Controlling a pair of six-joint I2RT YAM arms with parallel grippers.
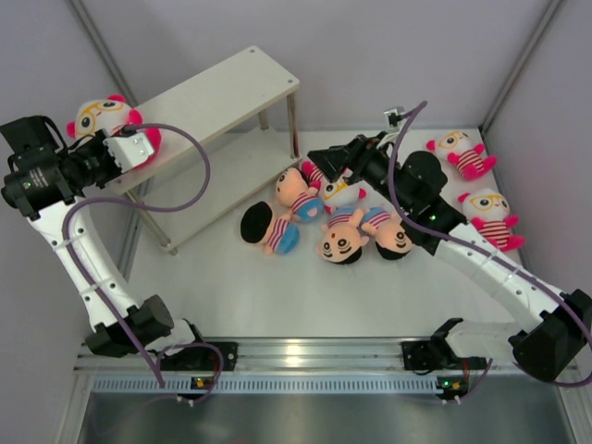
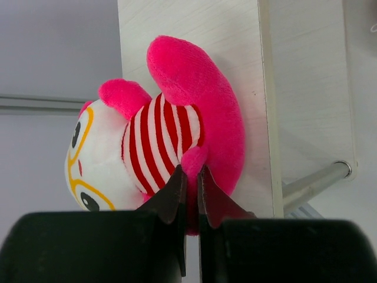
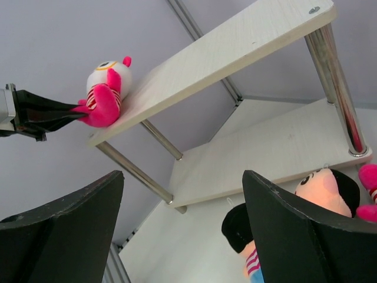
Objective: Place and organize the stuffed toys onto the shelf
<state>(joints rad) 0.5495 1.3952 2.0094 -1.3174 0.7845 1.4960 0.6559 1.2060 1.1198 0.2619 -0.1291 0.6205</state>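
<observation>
**Shelf stocking: one toy on the top board, seven on the table**

Left gripper: clamped shut on a pink limb of a white-headed toy. Lay at the left end of the shelf, on the top board, striped belly toward the fingers, head pointed away and close to the board's edge. Judged ready for release, with a straight draw-back across the toy's long axis called for.

Centre of the table: held a touching heap just right of the shelf's near leg. Counted four black-haired toys and a second white-headed toy, lying at mixed angles.

Right gripper: spread wide, nothing between the fingers. Hung over the heap's far side, one black-haired head low beside its right finger. Judged much the nearer arm for the heap.

Far right: two more white-headed toys, apart from the heap, near the wall.
</observation>
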